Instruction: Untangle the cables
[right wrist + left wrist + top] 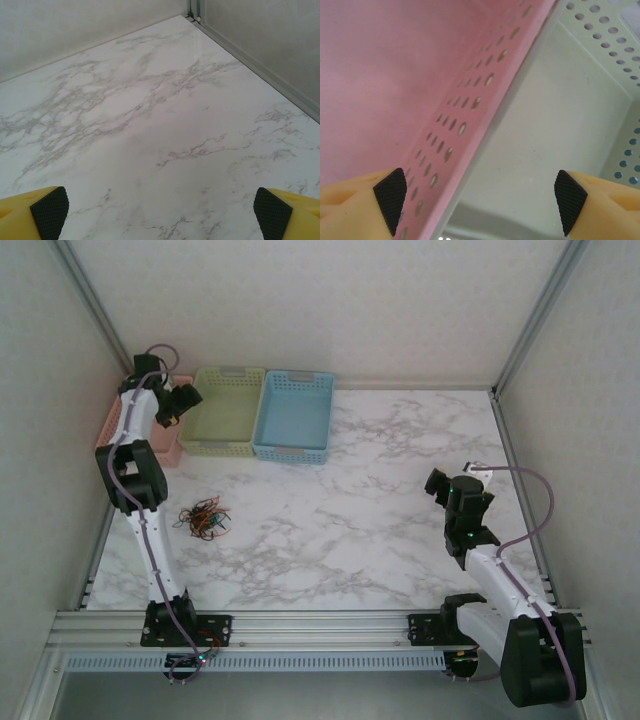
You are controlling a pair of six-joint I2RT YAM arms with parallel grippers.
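The cables lie in a small tangle of thin black, red-orange and teal wires on the marble table, left of centre, beside the left arm's lower link. My left gripper hovers at the back left over the pink basket, far from the tangle. In the left wrist view its fingers stand wide apart with nothing between them, straddling the pink basket's perforated wall and the green basket's floor. My right gripper is open over bare marble at the right, its pads holding nothing.
Three baskets stand in a row at the back left: pink, green and blue. Aluminium frame rails border the table, and grey walls close it in on three sides.
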